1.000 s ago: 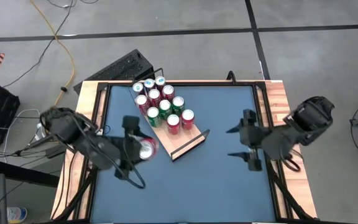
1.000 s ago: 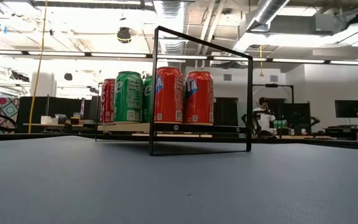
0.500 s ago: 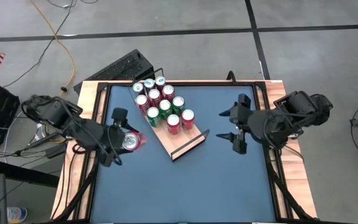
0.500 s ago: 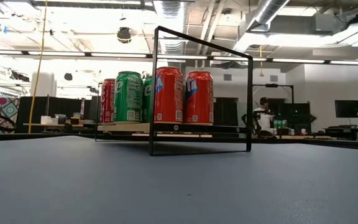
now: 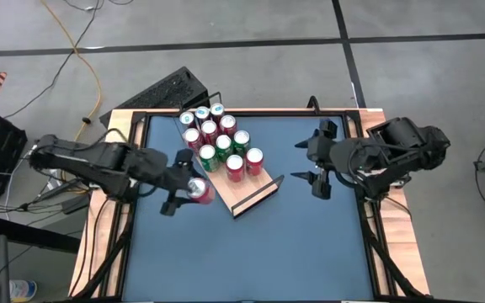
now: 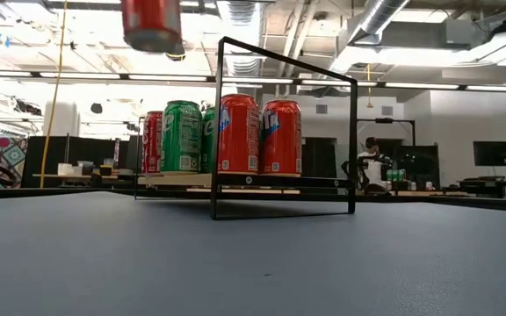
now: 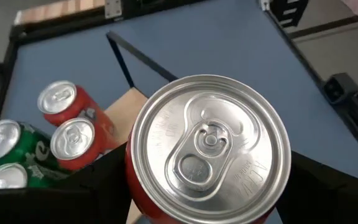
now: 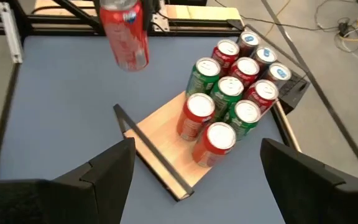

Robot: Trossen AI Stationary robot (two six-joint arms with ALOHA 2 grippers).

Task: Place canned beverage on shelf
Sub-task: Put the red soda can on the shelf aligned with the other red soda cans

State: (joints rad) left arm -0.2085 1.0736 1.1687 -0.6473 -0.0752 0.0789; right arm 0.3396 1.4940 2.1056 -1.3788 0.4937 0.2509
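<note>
High view: the left gripper [image 5: 185, 183] has swung in from the left edge of the surface [image 5: 293, 244] and now sits just beside the shelf [image 5: 244, 190], clamped on a red can [image 5: 199, 190].
What changed: half a second back that can was well out to the left, and a second back the low view showed no sign of it; now the can's bottom hangs in at the top, above the rail.
Meaning for the task: my read is it's mid-carry and about to go down on the bare wood at the near end, so the can is up in the air, not on the shelf yet.
Right gripper [image 5: 316, 159]: parked on the right side, fingers spread, nothing in them; it has crept a bit toward the far edge.
Can: shiny silver lid with pull tab, smooth red painted wall, plain cylinder.
Cans already there [image 5: 217, 139]: red, green and a couple of blue-topped ones, packed tight in rows at the far end.
Shelf: flat pale wood board, visible grain, thin black metal rails.
Surface: matte blue-grey mat with a light wood border.
</note>
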